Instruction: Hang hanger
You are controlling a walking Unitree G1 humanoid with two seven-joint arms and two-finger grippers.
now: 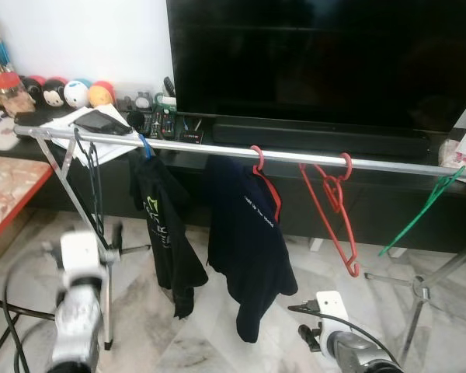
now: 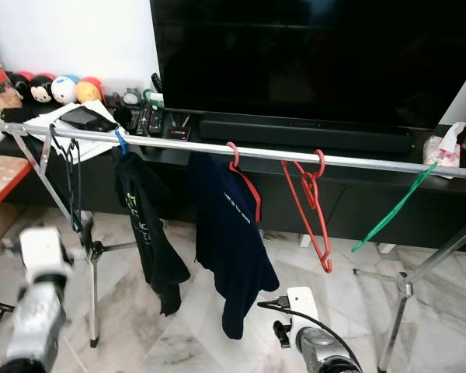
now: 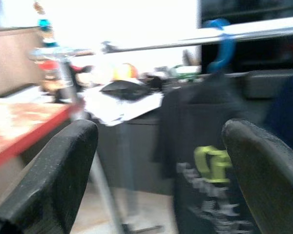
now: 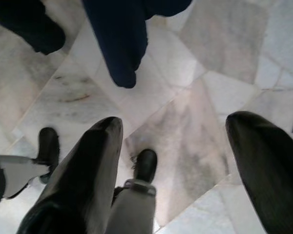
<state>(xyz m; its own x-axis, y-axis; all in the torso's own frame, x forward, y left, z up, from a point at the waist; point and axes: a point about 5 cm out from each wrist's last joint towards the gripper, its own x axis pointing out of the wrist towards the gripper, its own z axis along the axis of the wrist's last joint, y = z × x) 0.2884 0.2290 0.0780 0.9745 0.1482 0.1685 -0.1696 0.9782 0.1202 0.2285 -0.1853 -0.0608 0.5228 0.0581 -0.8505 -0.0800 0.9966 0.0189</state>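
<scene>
Both grippers low in frame: left gripper (image 3: 158, 170) open, right gripper (image 4: 176, 165) open, empty. Red hanger (image 1: 330, 210) on rail (image 1: 217, 149), center right.

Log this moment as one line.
rail: two shirts, red hanger, green hanger | left pincer open | right pincer open, floorward

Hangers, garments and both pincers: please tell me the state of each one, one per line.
Red hanger: empty, hooked on the rail.
Green hanger: empty, on the rail, tilted.
Black hanger: empty, on the rail.
Black shirt: hanging on a blue hanger.
Navy shirt: hanging.
Left pincer: open, empty.
Right pincer: open, empty.
</scene>
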